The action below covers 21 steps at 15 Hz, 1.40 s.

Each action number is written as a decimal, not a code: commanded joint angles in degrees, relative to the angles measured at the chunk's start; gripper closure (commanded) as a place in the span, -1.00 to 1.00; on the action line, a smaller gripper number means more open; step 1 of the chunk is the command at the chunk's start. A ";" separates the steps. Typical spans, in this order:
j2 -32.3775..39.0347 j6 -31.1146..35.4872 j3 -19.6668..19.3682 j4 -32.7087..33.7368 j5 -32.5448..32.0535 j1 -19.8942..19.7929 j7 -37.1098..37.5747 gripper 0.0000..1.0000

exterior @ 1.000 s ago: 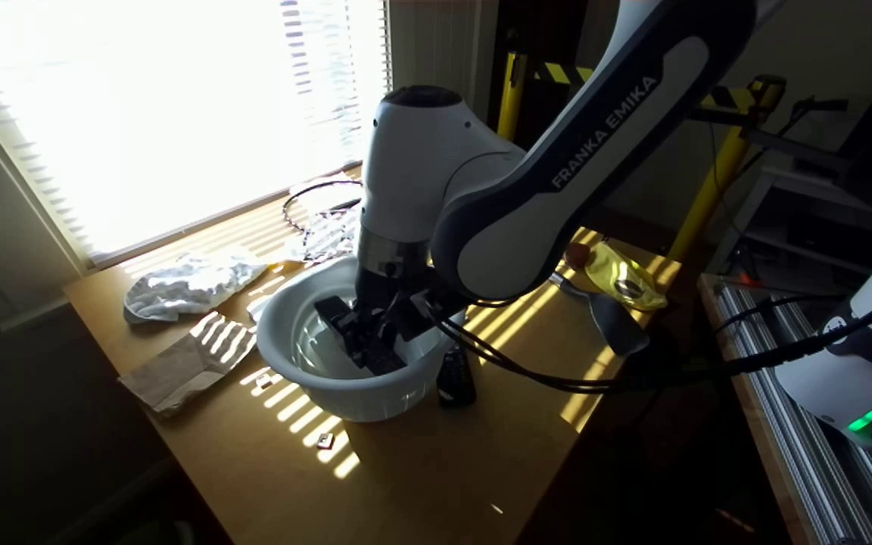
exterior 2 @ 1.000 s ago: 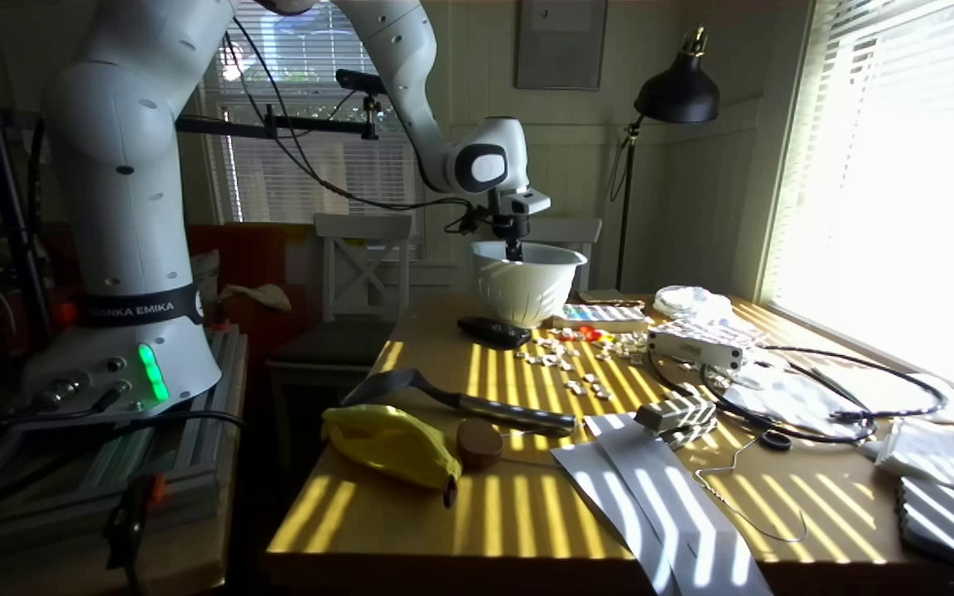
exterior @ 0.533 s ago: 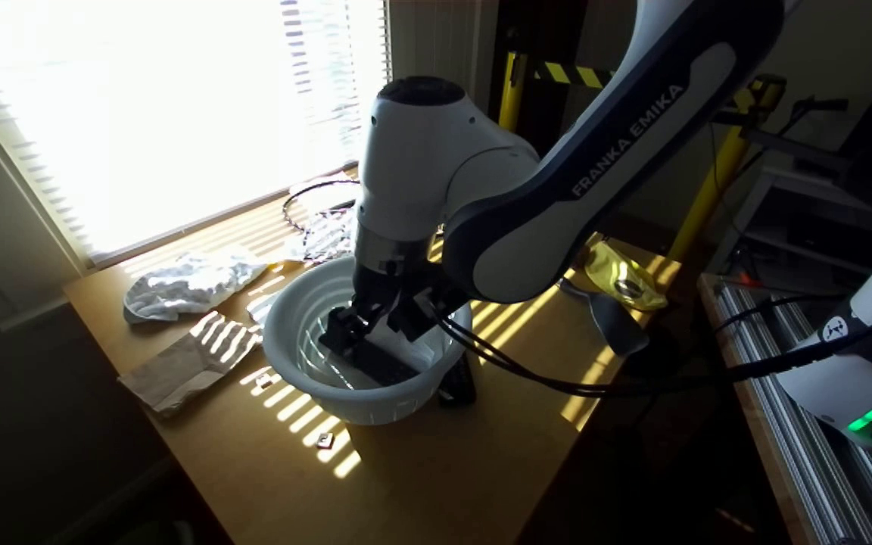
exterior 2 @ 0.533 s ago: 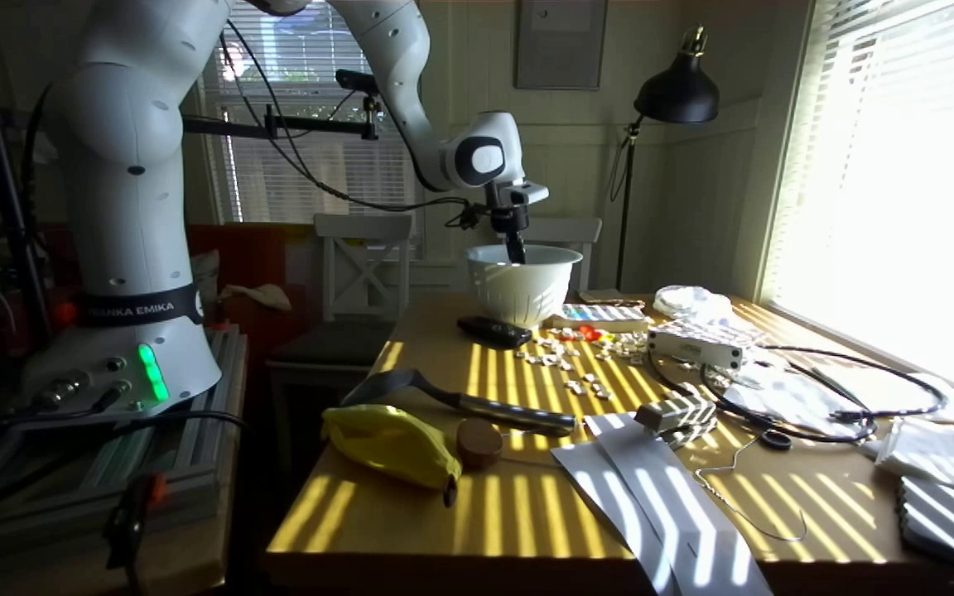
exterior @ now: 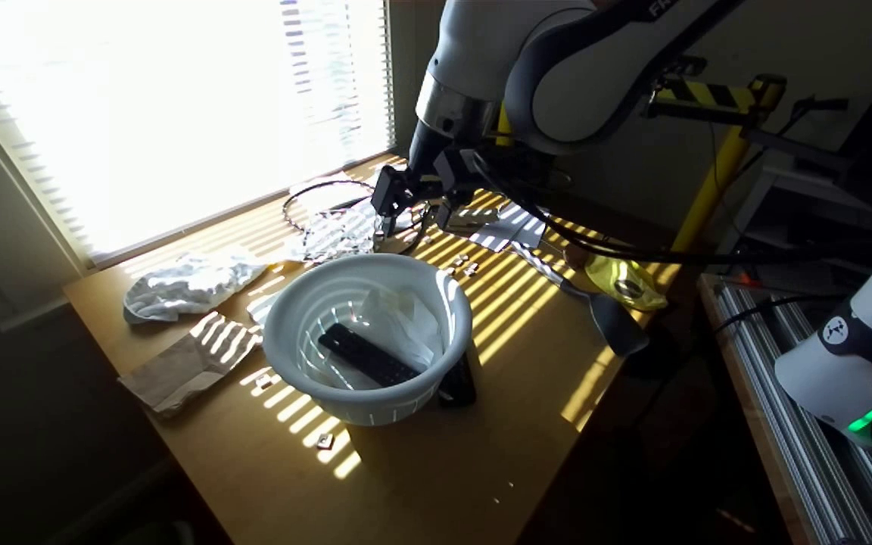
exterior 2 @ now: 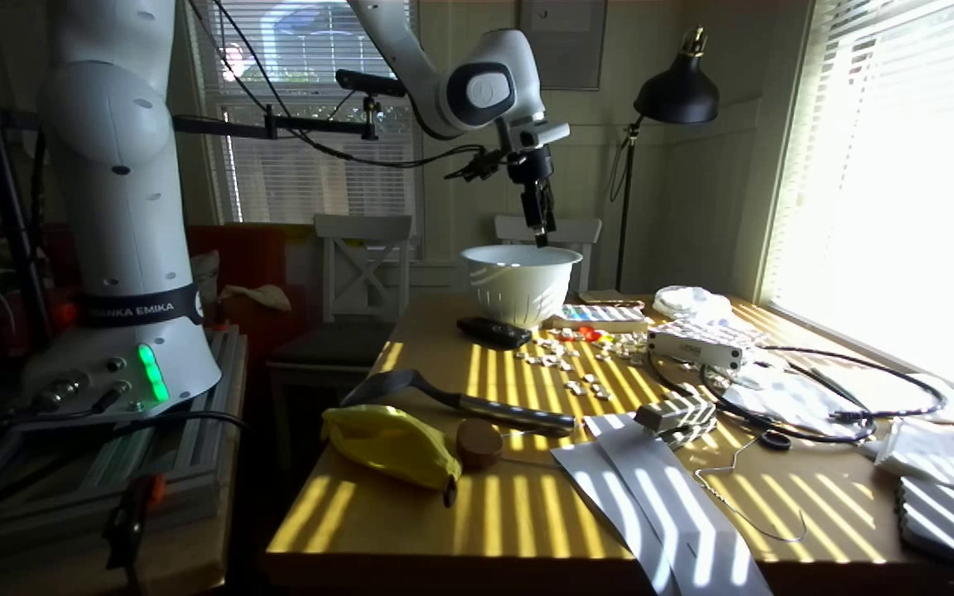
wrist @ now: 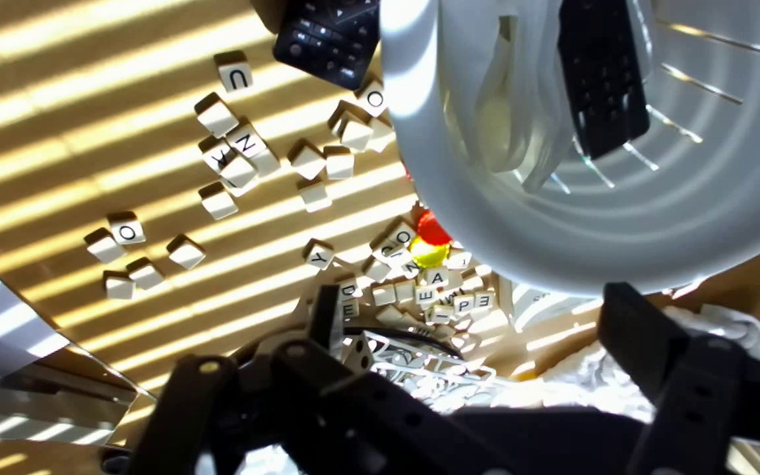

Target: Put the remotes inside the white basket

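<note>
The white basket (exterior: 278,356) stands upright on the table, seen in both exterior views. Inside it lies a long black remote (exterior: 368,356), slanting across the bottom; the wrist view shows that remote (wrist: 601,72) too. A second black remote (exterior 2: 493,333) rests on the table against the basket's outer side, partly hidden behind the basket in an exterior view. My gripper (exterior: 416,225) hangs above the table, higher than the rim and off to one side of it. Its fingers (wrist: 637,336) are spread wide in the wrist view, with nothing between them.
Crumpled translucent wrap (exterior: 406,322) shares the basket. Letter tiles (wrist: 238,171) are scattered around it. Also on the table are a spatula (exterior 2: 460,397), a yellow pouch (exterior 2: 390,443), paper strips (exterior 2: 659,497), a black cable (exterior 2: 899,410) and a brown paper bag (exterior: 190,363).
A second ago my gripper was down in the basket at the remote. It has opened, let that remote go and risen out over the table beyond the rim. The basket has shifted slightly.
</note>
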 commanded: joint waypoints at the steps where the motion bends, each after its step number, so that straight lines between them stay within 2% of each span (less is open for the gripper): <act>1: -7.71 -1.87 -2.48 -6.94 -7.61 -6.04 8.59 -1.00; 3: -7.38 -3.76 -2.65 -8.76 -11.88 -9.72 13.56 -1.00; 4: -7.30 -5.96 -1.89 -9.66 -11.86 -11.18 14.79 -1.00; 6: -5.67 -8.19 0.92 -12.31 -5.45 -12.98 11.37 -1.00; 8: -4.01 -8.98 4.30 -14.97 2.03 -13.18 7.41 -1.00; 10: -1.69 -7.36 7.28 -16.28 6.09 -12.26 6.85 -1.00; 12: 1.07 -6.77 8.83 -15.36 7.05 -11.53 9.58 -1.00; 14: 3.83 -6.46 7.63 -14.00 4.14 -10.59 16.01 -1.00; 16: 5.34 -7.60 4.43 -13.65 -1.01 -9.22 23.68 -1.00; 17: 3.38 -7.21 7.00 -14.91 2.80 -10.42 17.81 -1.00; 19: 4.74 -7.21 5.38 -14.55 0.66 -10.24 20.92 -1.00; 21: 6.17 -2.81 6.92 -13.44 4.30 -10.99 19.50 -1.00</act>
